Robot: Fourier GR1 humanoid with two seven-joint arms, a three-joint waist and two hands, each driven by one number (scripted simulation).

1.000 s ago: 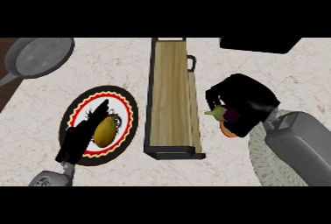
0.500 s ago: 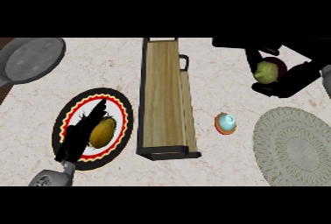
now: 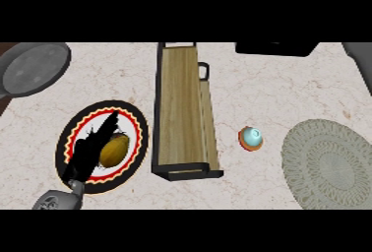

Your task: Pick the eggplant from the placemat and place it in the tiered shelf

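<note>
we see no eggplant: the round grey woven placemat [image 3: 329,165] at 4 o'clock lies bare, and our right hand is out of view, so a misplaced drop is the risk. our left hand [image 3: 93,147] rests open-fingered over the plate [image 3: 135,129]. the long wooden tiered shelf [image 3: 181,106] stands mid-surface, open room beside it.

So the tiered shelf [image 3: 183,110] runs front to back down the middle of the counter [image 3: 291,93]. Left of the shelf there's a plate [image 3: 134,142] with a roundish food item [image 3: 115,150] on it, and the left robot hand [image 3: 87,155] lies over that plate's left part. A pan [image 3: 33,66] is off to the shelf's far left, further back. Right of the shelf is a small bowl-like object [image 3: 251,138], with the placemat [image 3: 330,165] beyond it.
</note>
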